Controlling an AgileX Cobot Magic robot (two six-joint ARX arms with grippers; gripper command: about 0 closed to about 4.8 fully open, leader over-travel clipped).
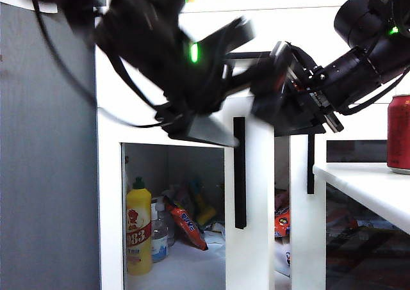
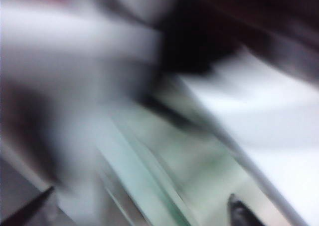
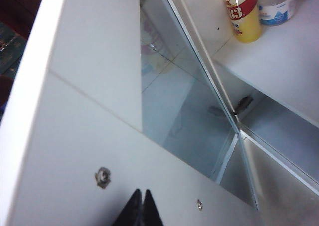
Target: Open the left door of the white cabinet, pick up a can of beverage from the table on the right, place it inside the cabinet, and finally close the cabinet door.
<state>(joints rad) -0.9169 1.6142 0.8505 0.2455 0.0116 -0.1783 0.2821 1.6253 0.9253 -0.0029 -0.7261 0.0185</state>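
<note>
Both arms hang in front of the white cabinet [image 1: 160, 79], just above its doors: the left gripper [image 1: 192, 127] is open, while the right gripper [image 3: 140, 210] has its fingers pressed together, empty, against the inner face of the left door [image 3: 99, 136], which stands open. Inside the cabinet stand one yellow bottle [image 1: 138, 229] and two clear bottles [image 1: 159, 233] beside loose packets. One can of beverage [image 1: 399, 134] stands on the table [image 1: 365, 187], right of the cabinet.
</note>
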